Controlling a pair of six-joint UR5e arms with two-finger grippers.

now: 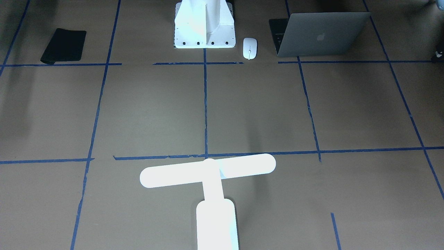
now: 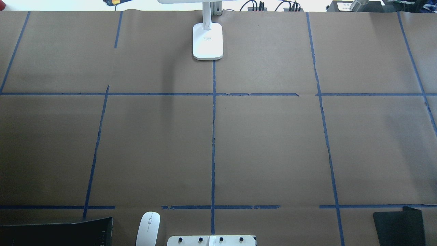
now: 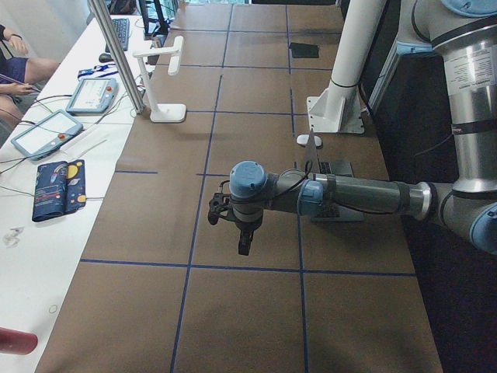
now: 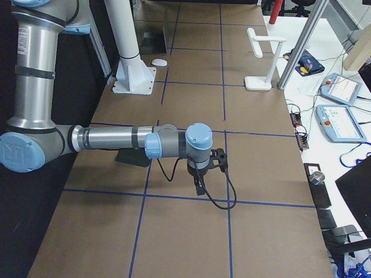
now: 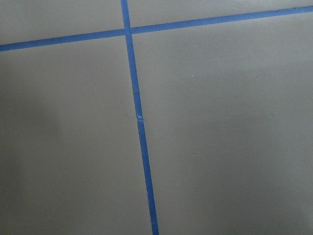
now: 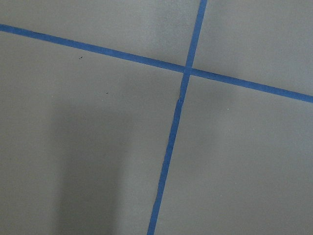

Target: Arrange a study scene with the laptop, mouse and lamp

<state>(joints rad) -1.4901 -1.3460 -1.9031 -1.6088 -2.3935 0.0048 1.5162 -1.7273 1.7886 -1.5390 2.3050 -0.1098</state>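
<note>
Exterior left view shows the left fingers (image 3: pixel 244 246) pointing down over the brown papered surface (image 1: pixel 260 111), near a blue tape line. From this side view I cannot tell whether they are wide or narrow. The near arm reaches out level behind them.

In the exterior right view, the right fingers (image 4: pixel 199 187) also point down, and I cannot tell their spread either. Each wrist camera sees only paper and crossing tape.

The laptop (image 1: pixel 322 34) stands open at the robot's edge on its left side, with the apple lid facing away from the robot. The mouse (image 1: pixel 249 48) lies between the laptop and the white pedestal (image 1: pixel 204 26), just beside the pedestal. The lamp (image 1: pixel 208 172) stands at the middle of the opposite edge. A black mat (image 1: pixel 64 45) lies at the robot's right.
</note>
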